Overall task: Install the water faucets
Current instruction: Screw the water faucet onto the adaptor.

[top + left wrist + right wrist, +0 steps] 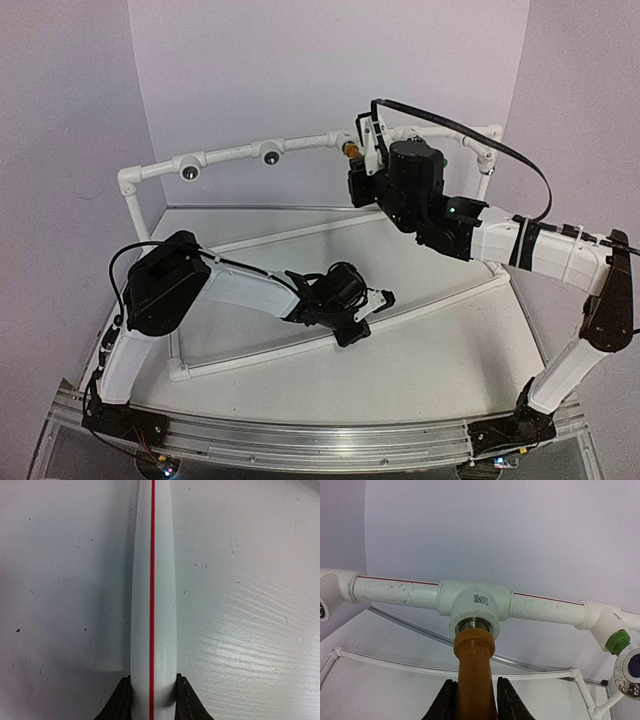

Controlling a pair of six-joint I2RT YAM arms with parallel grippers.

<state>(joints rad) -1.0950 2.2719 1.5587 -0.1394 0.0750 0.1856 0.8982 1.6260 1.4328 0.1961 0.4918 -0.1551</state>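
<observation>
1. Yellow-orange plastic, the body of one water faucet, is being clamped from both sides by the fingers of the right gripper.
2. Its brass-coloured threaded end is being held in the mouth of a white tee fitting on the raised pipe. A band of thread is being left showing under the fitting's rim.
3. At the right end of that pipe, a green faucet is being carried in the mouth of an elbow fitting, well apart from the right gripper.
4. The left gripper is being held low, with its fingers clamped on a white low pipe marked by a red stripe. This pipe is lying along the pale table.
5. In the top view, two dark round sockets are being shown further left on the raised pipe, away from both grippers.
</observation>
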